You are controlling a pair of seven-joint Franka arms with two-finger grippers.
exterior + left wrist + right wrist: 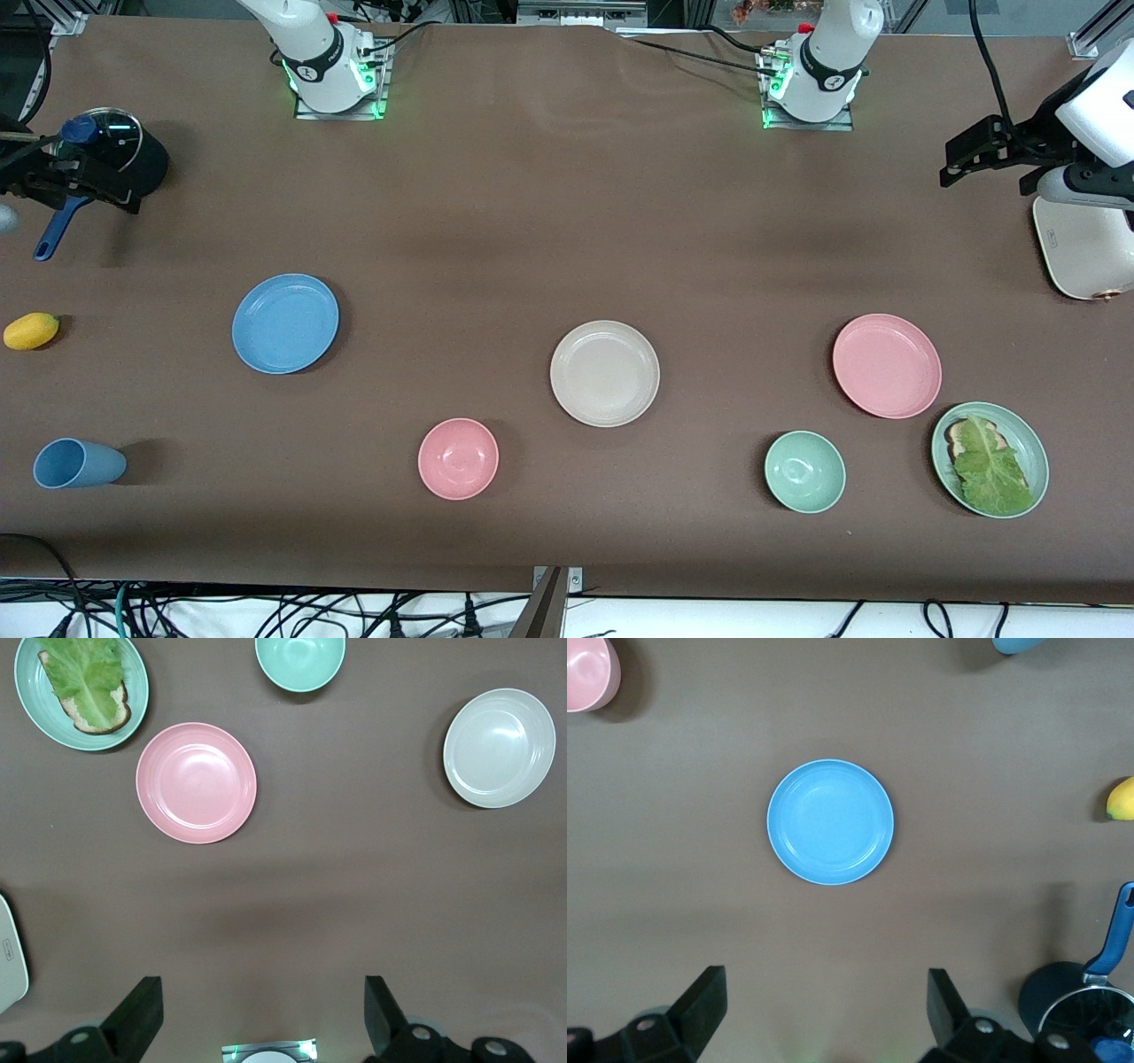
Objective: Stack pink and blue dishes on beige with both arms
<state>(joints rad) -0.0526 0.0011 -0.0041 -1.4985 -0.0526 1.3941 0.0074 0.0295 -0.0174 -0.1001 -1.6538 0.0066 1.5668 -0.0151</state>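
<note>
The sky-blue plate (285, 323) (830, 822) lies flat toward the right arm's end of the table. At mid-table rests the beige plate (605, 373) (499, 747), with nothing on it. The pink plate (886, 365) (196, 782) sits toward the left arm's end. My left gripper (964, 162) (260, 992) hangs high and open over the table edge at its own end, holding nothing. My right gripper (84, 182) (824, 985) is raised and open over bare table beside the black pot, also holding nothing. Neither touches a plate.
A pink bowl (458, 458) and a green bowl (804, 471) stand nearer the front camera than the plates. Beside the pink plate is a green plate with toast and lettuce (990, 459). A blue cup (78, 463), a yellow fruit (31, 330), a lidded black pot (111, 158) and a white appliance (1085, 248) line the ends.
</note>
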